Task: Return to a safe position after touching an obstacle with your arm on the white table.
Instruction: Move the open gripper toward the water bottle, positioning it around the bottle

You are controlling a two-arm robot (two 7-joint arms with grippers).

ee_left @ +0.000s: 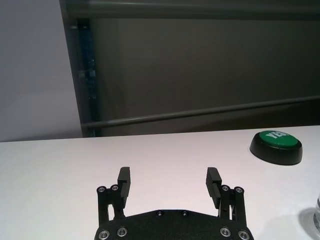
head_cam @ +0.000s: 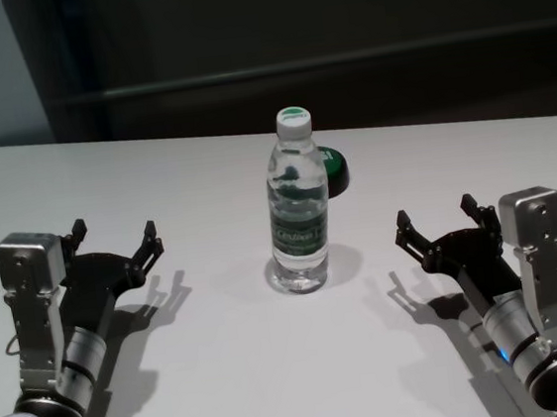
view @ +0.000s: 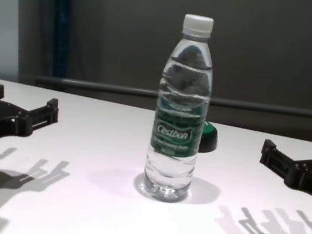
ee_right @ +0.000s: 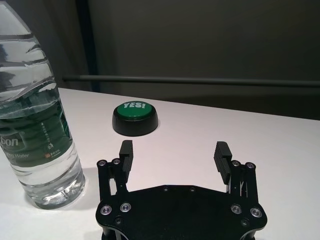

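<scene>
Currently I read both arms as parked: left claw (head_cam: 115, 241) and right claw (head_cam: 437, 221) spread wide, empty, flanking upright bottle (head_cam: 297, 205) on the surface (head_cam: 225, 363).

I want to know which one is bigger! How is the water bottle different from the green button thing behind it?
The water bottle is tall, clear and has a white cap; the green button is low, black and has a green top reading YES!. The bottle stands nearer the robot, between the open left gripper and open right gripper; the button sits behind it. Both rest upright on the white table.
</scene>
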